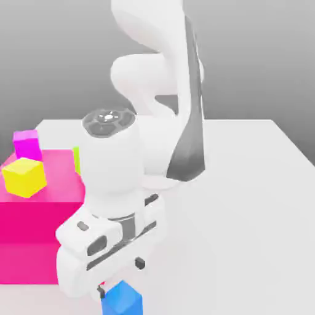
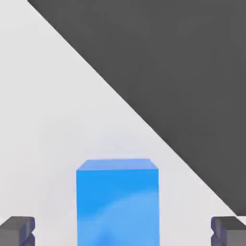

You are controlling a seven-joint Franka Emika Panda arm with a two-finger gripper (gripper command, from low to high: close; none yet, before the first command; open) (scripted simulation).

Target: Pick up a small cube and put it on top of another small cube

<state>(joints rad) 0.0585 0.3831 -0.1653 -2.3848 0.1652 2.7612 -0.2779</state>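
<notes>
The claw (image 2: 123, 230) is wide open, one finger on each side of the small blue cube (image 2: 117, 202) and not touching it. The cube sits on the white table (image 2: 57, 120). It looks hard, smooth and light, so squeeze its two flat sides.

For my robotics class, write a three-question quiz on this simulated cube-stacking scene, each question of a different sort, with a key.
1. True or false: the claw is shut on the blue cube.
2. Multiple choice: in the exterior view, the yellow cube rests on
A. the white table
B. the big pink block
C. the blue cube
3. Fill in: the small cube behind the yellow one is coloured ____.

Key
1. False. In the hand view the fingertips stand wide apart on either side of the blue cube, with gaps.
2. B
3. Magenta
</notes>
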